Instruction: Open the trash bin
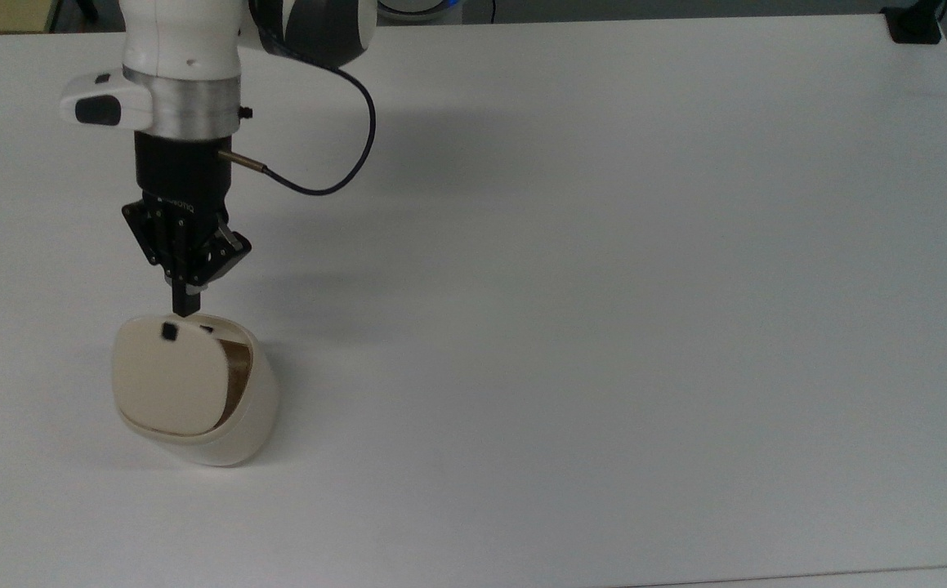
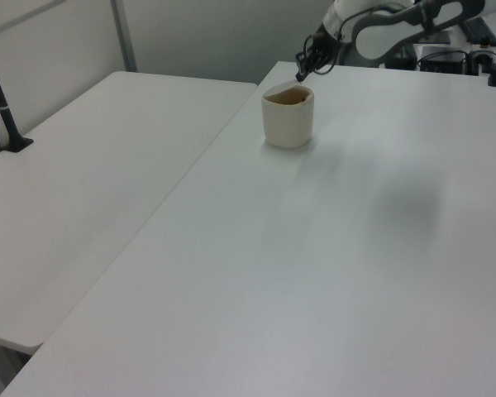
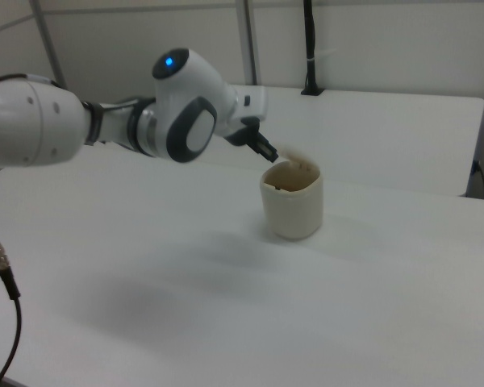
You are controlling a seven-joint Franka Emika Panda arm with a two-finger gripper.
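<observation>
The cream-white trash bin [image 1: 251, 400] stands on the white table near the top view's left. Its flat lid [image 1: 167, 380] is tilted up, leaving a gap that shows the brown inside [image 1: 235, 377]. A small black button [image 1: 170, 331] sits on the lid's far edge. My gripper [image 1: 185, 305] hangs just above and behind that edge, shut with nothing in it and not touching the lid. In the left view the gripper [image 2: 300, 74] is above the bin [image 2: 288, 124]. In the right view the gripper [image 3: 270, 153] is beside the bin [image 3: 294, 205], which shows its raised lid.
The white table [image 1: 604, 286] stretches wide to the top view's right. A black clamp [image 1: 914, 24] sits at its far right corner. A second table [image 2: 74, 190] with a black post [image 2: 0, 91] adjoins in the left view. A cable [image 1: 334, 163] loops off my wrist.
</observation>
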